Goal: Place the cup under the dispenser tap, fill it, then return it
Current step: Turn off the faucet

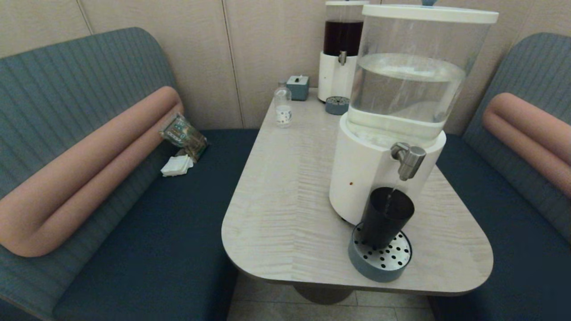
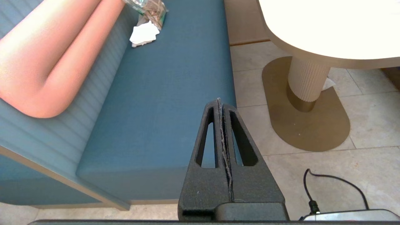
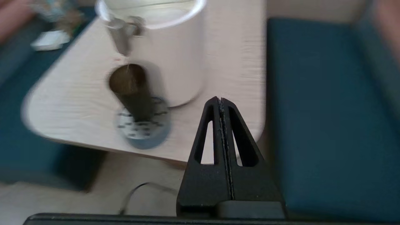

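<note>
The dark cup (image 1: 383,217) stands upright on the round blue drip tray (image 1: 379,261), right under the steel dispenser tap (image 1: 408,159) of the big white-based water dispenser (image 1: 401,89). A thin stream of water runs from the tap into the cup. In the right wrist view the cup (image 3: 132,93) and the tap (image 3: 122,32) lie well ahead of my right gripper (image 3: 220,99), which is shut and empty, off the table's near edge. My left gripper (image 2: 219,100) is shut and empty, low beside the blue bench. Neither arm shows in the head view.
A smaller dispenser with dark liquid (image 1: 341,49), its own small tray (image 1: 337,105), a clear bottle (image 1: 282,107) and a teal box (image 1: 298,87) stand at the table's far end. A packet (image 1: 184,133) and napkins (image 1: 176,165) lie on the left bench. A cable (image 2: 331,187) runs over the floor.
</note>
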